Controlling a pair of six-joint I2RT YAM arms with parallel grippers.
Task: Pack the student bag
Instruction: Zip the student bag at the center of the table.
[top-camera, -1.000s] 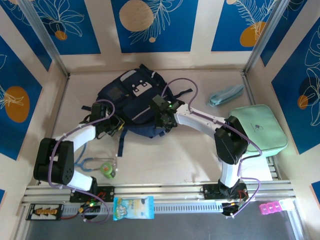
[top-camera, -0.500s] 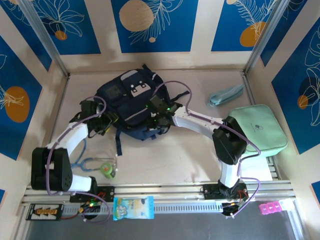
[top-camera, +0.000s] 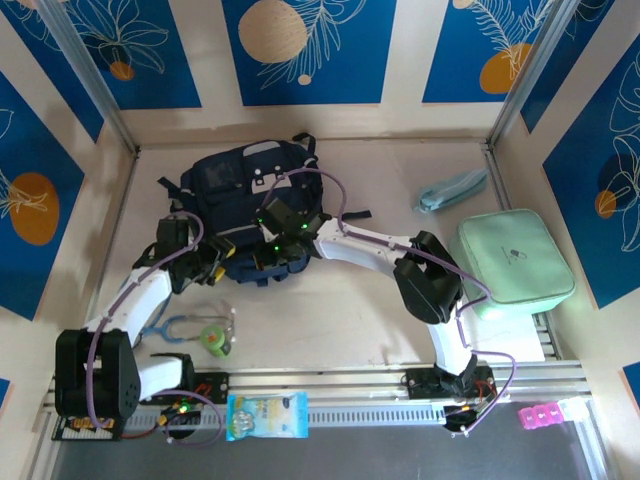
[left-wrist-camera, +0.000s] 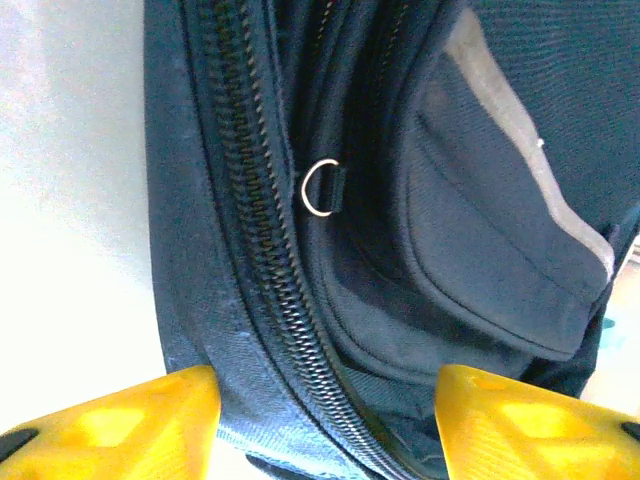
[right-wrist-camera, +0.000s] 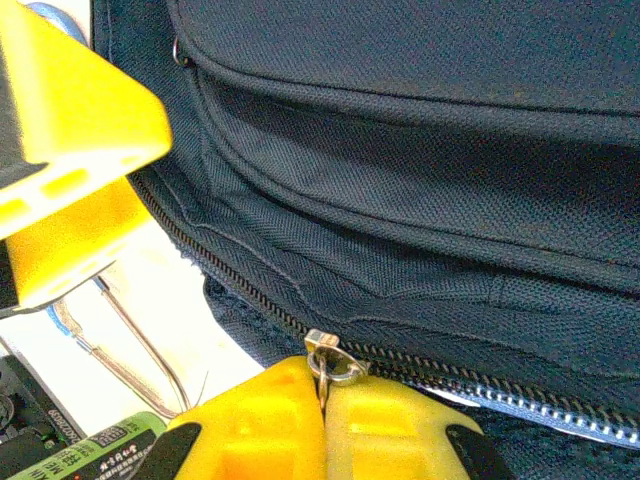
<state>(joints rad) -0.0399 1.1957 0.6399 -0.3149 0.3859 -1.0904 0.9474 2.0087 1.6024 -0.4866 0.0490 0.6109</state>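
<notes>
— Both arms have swung left over the last second, and the student bag (top-camera: 235, 180) has slid and turned with them.
— Where does it lie now?
— Flat near the back wall, left of centre, well apart from the mint-green case (top-camera: 515, 262) on the right.
— And the right gripper (right-wrist-camera: 323, 388)?
— Pressed together on the zip pull (right-wrist-camera: 330, 362) at the bag's near edge, its yellow fingertips meeting around the metal ring.
— The left gripper (left-wrist-camera: 325, 425)?
— Spread. Its two fingers stand apart with the bag's zip (left-wrist-camera: 265, 230) running down between them, and nothing is pinched. A small metal D-ring (left-wrist-camera: 322, 187) shows on the fabric beyond.
— Anything by the left arm?
— A stethoscope (top-camera: 175, 328) and a small green item (top-camera: 213, 338) lie on the table near it.
</notes>
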